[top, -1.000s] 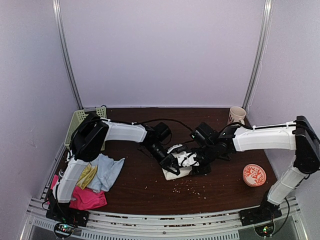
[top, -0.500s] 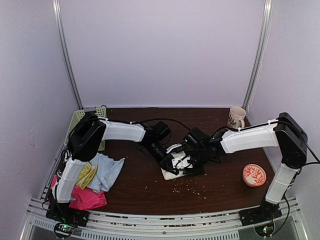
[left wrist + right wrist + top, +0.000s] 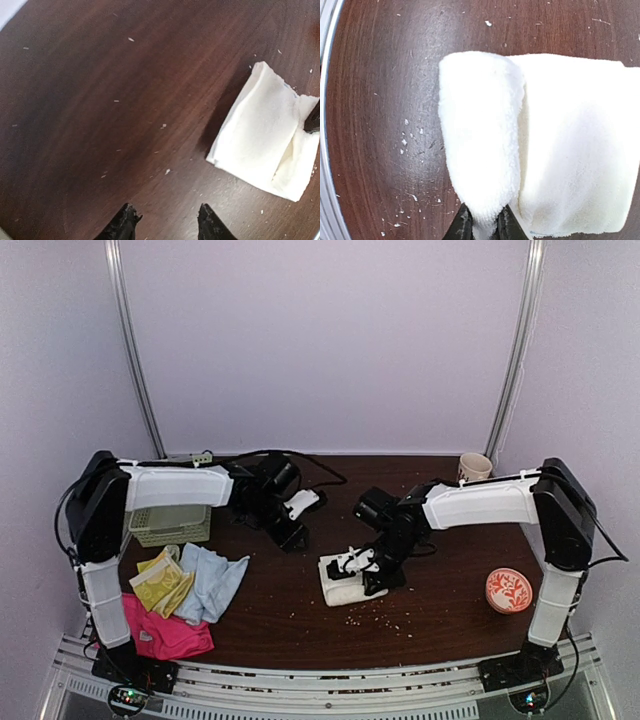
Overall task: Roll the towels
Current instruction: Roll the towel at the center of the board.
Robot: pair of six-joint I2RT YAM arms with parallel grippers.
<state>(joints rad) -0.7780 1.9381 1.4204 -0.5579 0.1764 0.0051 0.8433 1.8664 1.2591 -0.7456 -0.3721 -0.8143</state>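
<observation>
The cream-white towel (image 3: 345, 582) lies folded mid-table; it shows in the left wrist view (image 3: 267, 145) and the right wrist view (image 3: 535, 140). My right gripper (image 3: 484, 225) is shut on a rolled edge of it, seen from above by the towel's right side (image 3: 372, 568). My left gripper (image 3: 162, 220) is open and empty above bare table, up and left of that towel (image 3: 290, 532). A pale blue towel (image 3: 212, 582), a yellow-green patterned one (image 3: 160, 582) and a hot-pink one (image 3: 165, 635) lie heaped at the front left.
A pale green slotted basket (image 3: 168, 523) stands at the back left under the left arm. A mug (image 3: 474, 467) stands at the back right and a round orange-patterned dish (image 3: 509, 591) at the right. Crumbs (image 3: 378, 612) dot the wooden table (image 3: 300, 630).
My left gripper has let go of the cream-white towel and pulled back up and left, open. My right gripper has come down onto the towel's edge.
</observation>
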